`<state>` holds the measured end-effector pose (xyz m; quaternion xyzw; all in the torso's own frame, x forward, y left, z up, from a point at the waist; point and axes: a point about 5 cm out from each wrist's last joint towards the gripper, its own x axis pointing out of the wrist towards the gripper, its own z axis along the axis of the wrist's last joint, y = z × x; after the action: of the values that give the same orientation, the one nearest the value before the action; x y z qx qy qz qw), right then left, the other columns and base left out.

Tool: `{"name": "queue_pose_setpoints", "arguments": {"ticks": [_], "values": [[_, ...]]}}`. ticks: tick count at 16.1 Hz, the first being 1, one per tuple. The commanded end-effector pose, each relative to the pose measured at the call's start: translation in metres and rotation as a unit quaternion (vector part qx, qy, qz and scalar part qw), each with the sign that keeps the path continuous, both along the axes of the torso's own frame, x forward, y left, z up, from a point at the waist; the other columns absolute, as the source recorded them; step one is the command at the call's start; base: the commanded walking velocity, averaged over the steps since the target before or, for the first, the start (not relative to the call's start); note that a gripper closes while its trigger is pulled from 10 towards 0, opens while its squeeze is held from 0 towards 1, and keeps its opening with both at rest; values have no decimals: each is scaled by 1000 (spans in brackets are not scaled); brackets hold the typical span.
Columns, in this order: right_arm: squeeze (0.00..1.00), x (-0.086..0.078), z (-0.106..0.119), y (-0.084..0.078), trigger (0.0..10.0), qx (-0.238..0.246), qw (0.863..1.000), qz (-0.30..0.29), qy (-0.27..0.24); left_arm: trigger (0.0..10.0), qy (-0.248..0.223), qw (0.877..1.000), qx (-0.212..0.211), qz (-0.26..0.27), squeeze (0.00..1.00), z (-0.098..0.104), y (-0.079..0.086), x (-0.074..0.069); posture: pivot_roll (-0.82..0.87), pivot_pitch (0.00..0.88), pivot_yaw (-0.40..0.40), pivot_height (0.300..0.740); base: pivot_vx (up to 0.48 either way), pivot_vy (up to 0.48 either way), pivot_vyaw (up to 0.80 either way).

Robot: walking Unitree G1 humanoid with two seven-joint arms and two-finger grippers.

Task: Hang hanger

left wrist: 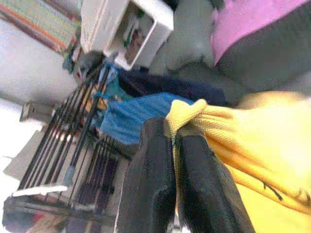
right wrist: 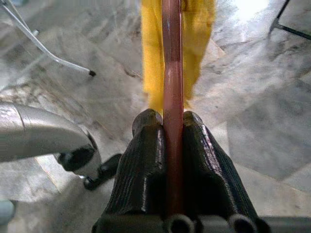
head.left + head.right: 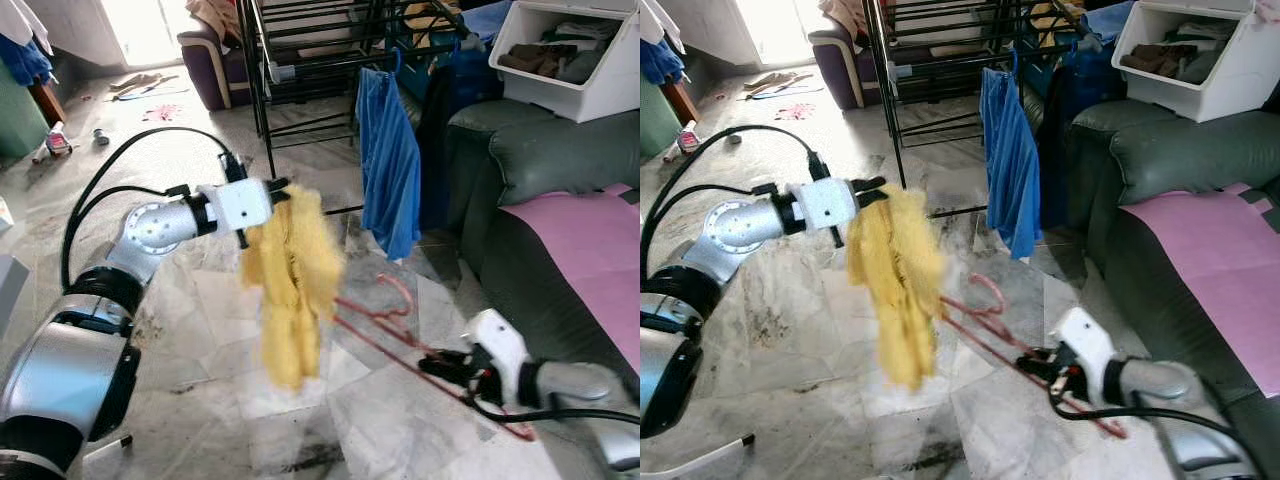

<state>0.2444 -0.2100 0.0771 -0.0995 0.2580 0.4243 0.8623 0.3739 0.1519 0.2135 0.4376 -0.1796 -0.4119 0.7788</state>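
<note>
A yellow garment [image 3: 290, 290] hangs in the air in front of me, pinched at its top by my left gripper [image 3: 283, 187], which is shut on the cloth [image 1: 228, 131]. A red hanger [image 3: 385, 325] slants low across the floor from the garment's lower part toward my right gripper [image 3: 432, 364]. That gripper is shut on the hanger's bar [image 2: 172, 97], with the yellow cloth [image 2: 153, 53] beyond it. The hanger's hook [image 3: 990, 290] points toward the black drying rack [image 3: 310, 60].
A blue shirt [image 3: 390, 170] hangs on the rack's right side. A dark green sofa [image 3: 560, 170] with a pink cover [image 3: 595, 245] runs along the right. A white bin [image 3: 570, 50] of clothes sits on top of it. Clutter lies on the marble floor [image 3: 150, 90] at far left.
</note>
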Motion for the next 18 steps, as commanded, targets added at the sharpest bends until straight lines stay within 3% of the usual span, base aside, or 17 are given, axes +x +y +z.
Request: {"name": "queue_pose_setpoints", "arguments": {"ticks": [1, 4, 7, 10, 12, 14, 16, 18], "values": [[0, 5, 0, 0, 10000, -7, 1000, -3, -9, 10000, -30, 999, -28, -29, 0, 18, -4, -2, -9, 34, 55, 740, 0, 0, 0], [0, 21, -6, -2, 10000, -20, 998, -50, -29, 10000, -37, 986, -73, -142, 0, 28, -25, -18, -7, 33, 54, 740, 0, 0, 0], [0, 32, -5, 0, 10000, 10, 995, -92, -36, 10000, -37, 974, -110, -194, 0, 36, -38, -29, 1, 33, 49, 740, 0, 0, 0], [0, 44, -12, 7, 10000, 42, 988, -144, -28, 10000, -10, 947, -142, -287, 0, 33, -65, -58, 13, 33, 48, 740, 0, 0, 0], [0, 54, -11, 9, 10000, 59, 980, -185, -41, 10000, 39, 932, -119, -339, 0, 12, -76, -81, 16, 32, 45, 740, 0, 0, 0], [0, 63, -9, -3, 10000, 52, 964, -254, -59, 10000, 62, 929, -101, -351, 0, -6, -77, -91, 16, 32, 45, 740, 0, 0, 0], [0, 68, -8, -18, 10000, 78, 940, -327, -58, 10000, 78, 926, -104, -354, 0, -9, -76, -100, 19, 36, 38, 740, 0, 0, 0], [0, 73, -5, -25, 10000, 80, 927, -360, -75, 10000, 97, 925, -98, -353, 0, -14, -74, -106, 20, 37, 38, 740, 0, 0, 0]]}}
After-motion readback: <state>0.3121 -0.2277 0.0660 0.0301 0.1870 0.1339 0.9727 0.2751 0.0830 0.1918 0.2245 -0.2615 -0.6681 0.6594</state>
